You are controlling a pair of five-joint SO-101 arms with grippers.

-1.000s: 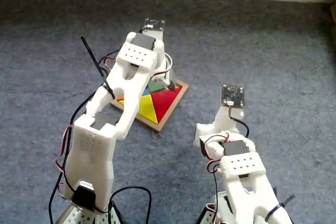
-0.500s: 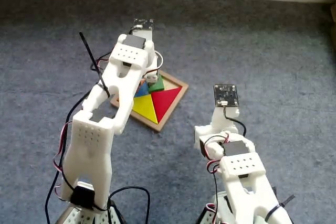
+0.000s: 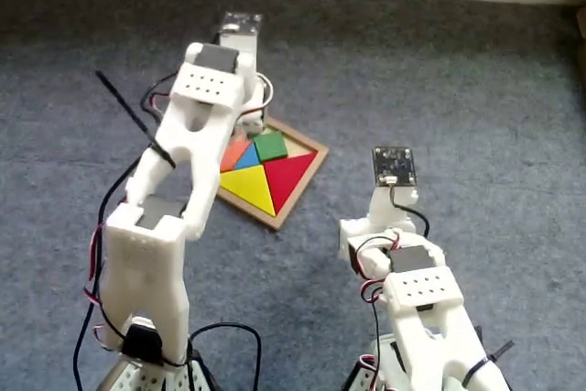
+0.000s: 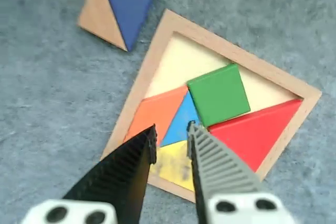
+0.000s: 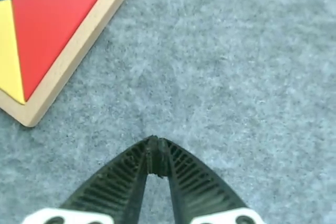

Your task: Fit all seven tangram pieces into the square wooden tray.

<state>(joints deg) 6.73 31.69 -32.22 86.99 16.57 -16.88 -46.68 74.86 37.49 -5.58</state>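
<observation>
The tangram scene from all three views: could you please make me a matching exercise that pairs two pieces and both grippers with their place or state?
Things:
1. green square
2. dark blue piece
3. right gripper
4. left gripper

Places or states:
a. on the carpet, outside the tray
b. shut, over bare carpet near the tray's corner
c. in the tray, next to the red triangle
d. open, above the pieces in the tray

Pairs: 1-c, 2-a, 3-b, 4-d
</observation>
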